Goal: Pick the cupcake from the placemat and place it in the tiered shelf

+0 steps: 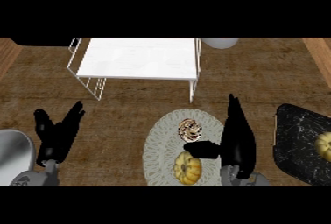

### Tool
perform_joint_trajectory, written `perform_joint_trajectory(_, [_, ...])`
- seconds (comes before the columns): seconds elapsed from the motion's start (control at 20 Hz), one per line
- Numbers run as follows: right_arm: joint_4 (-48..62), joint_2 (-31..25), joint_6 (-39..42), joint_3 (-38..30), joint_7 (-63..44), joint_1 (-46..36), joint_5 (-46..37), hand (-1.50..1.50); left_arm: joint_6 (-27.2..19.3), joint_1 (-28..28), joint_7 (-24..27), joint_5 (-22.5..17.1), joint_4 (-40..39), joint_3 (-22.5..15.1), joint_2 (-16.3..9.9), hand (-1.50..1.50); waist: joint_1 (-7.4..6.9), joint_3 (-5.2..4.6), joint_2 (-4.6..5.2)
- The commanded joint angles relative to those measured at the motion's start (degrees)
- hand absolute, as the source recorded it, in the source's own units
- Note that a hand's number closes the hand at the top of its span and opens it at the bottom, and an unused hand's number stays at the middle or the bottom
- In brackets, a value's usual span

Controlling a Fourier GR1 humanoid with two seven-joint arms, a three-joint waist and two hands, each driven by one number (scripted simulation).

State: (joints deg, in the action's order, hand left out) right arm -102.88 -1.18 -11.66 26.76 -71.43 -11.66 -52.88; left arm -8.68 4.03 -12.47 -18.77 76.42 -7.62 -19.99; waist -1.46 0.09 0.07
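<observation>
1. Two items lie on the placemat (158,151): cupcake (189,129) and pumpkin (188,168).
2. Right robot hand (234,140): open, fingers straight, beside the cupcake.
3. Left robot hand (59,133): open, resting.
4. Tiered shelf (139,59): beyond the placemat.

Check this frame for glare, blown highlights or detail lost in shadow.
Head view: the tiered shelf top is nearly blown white; both hands, left and right, read as flat black shapes; the cupcake on the placemat stays legible.

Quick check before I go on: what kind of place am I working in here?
Probably a kitchen or dining counter: a wood-grain top with a round placemat holding a cupcake and a pumpkin, behind it a white tiered shelf.
</observation>
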Motion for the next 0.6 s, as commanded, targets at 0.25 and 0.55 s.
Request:
perform_joint_trajectory(0.25, [8.4, 1.1, 0.0, 0.4, -13.8, -2.9, -2.1, -1.5, 1.5, -3.4, 1.0, -0.4, -0.1, 0.2, 0.7, 0.0, 0.64, -0.23, -0.19])
perform_joint_trajectory(0.55, [14.2, 1.1, -1.7, 0.0, -13.8, -5.7, -0.8, -1.5, 2.6, -0.2, 0.0, -0.4, -3.2, 1.1, 0.5, 0.0, 0.96, -0.2, 0.1])
